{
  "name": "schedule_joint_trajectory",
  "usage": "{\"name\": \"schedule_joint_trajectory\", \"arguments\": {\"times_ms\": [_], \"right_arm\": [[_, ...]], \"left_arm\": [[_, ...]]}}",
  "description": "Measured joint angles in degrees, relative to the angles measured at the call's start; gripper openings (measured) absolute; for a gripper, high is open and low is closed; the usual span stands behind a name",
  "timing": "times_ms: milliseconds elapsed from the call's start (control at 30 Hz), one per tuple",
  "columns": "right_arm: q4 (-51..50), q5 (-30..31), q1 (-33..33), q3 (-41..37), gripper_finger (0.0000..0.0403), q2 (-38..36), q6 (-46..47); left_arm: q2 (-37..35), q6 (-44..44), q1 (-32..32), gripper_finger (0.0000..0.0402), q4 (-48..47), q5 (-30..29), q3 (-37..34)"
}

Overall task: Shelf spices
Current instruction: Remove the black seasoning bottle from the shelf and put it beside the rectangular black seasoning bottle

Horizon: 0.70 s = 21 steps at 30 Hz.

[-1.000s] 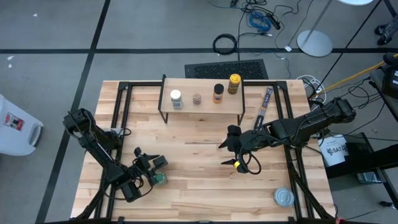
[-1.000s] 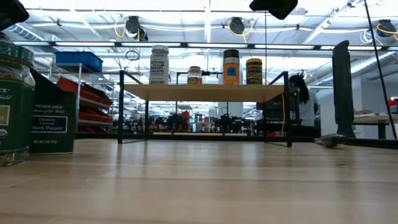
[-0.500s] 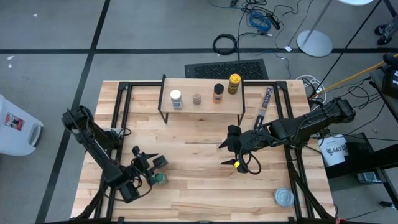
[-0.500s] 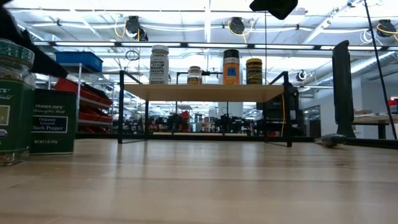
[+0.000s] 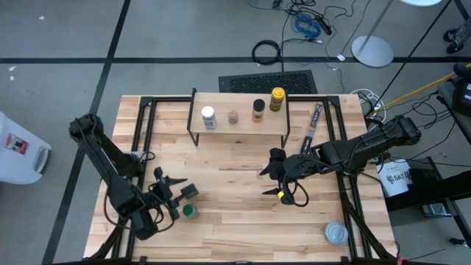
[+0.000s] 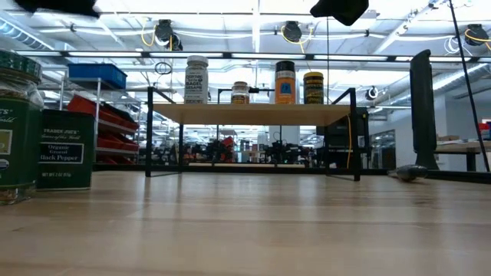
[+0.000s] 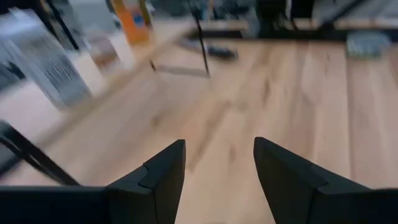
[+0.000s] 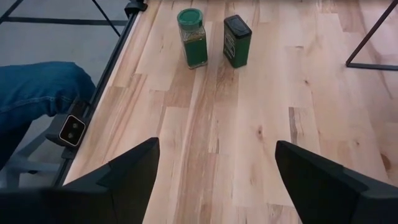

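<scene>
Spices number six in all. Four stand in a row on the small light-wood shelf with thin black legs (image 5: pixel 237 115) at the far middle of the bench (image 5: pixel 235 221): a white-lidded jar (image 5: pixel 208 114), a small clear-brownish jar (image 5: pixel 233 116), an orange jar with a dark lid (image 5: pixel 258 109) and a yellow-lidded jar (image 5: pixel 277 95). Two are not yet shelved and stand side by side, just apart, on the bench at the near left: a green-lidded glass jar (image 5: pixel 189 212) and a dark square black-pepper tin (image 5: pixel 190 191).

By this count the task looks about two thirds done, with two pieces left to carry across.

Left claw (image 5: pixel 168 197) hangs just left of the pair, its fingers spread with nothing between them, touching neither. Right claw (image 5: pixel 274 177) waits over the bench's middle right, fingers wide apart and empty.

One flat round silver tin (image 5: pixel 336 233) lies at the near right and one long thin dark packet (image 5: pixel 313 127) lies right of the shelf. A person's leg in blue jeans (image 8: pixel 37 93) shows beyond the bench's near edge.
</scene>
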Motion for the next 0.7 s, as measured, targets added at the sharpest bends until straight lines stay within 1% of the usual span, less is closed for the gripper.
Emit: {"name": "schedule_joint_trajectory", "arguments": {"times_ms": [100, 300, 367, 433, 500, 533, 567, 700], "right_arm": [[0.0, 0.2, 0.0, 0.0, 0.0309, 0.0, -0.6], [0.0, 0.5, -0.1, 0.0, 0.0309, 0.0, -2.4], [-0.1, 2.0, -0.2, 0.0, 0.0309, 0.0, -2.6], [-0.4, 3.3, -0.3, 0.0, 0.0309, 0.0, -2.7], [-0.7, 4.5, -0.5, 0.0, 0.0309, 0.0, -3.1], [-0.8, 5.3, -0.6, 0.0, 0.0309, 0.0, -3.1], [-0.9, 6.3, -0.7, 0.0, 0.0309, 0.0, -3.1], [-1.5, 13.3, -1.4, 0.0, 0.0309, 0.0, -3.6]], "left_arm": [[-2.2, 6.2, 3.4, 0.0199, 0.1, -2.5, 3.3], [-5.1, 24.1, 13.2, 0.0199, 4.8, -2.5, 9.7], [-5.4, 33.1, 16.5, 0.0199, 9.7, -3.3, 10.6], [-5.3, 43.1, 19.2, 0.0199, 15.8, -6.3, 10.7], [-5.3, 52.4, 21.5, 0.0199, 19.8, -7.4, 10.7], [-5.1, 54.5, 22.5, 0.0199, 20.8, -7.1, 10.7], [-4.9, 54.7, 23.3, 0.0199, 21.5, -6.3, 10.7], [-3.2, 47.1, 25.8, 0.0199, 21.7, 1.3, 10.7]]}}
